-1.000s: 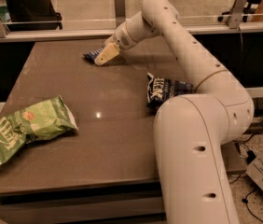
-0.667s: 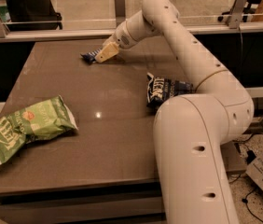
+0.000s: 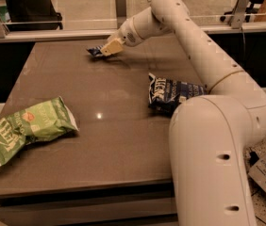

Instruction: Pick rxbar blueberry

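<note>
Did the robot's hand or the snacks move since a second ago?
A little. At the far side of the table, the gripper went slightly up in the picture. The rxbar blueberry went with it, so the jaws seem shut on it. The green chip bag and the blue chip bag stayed put.
</note>
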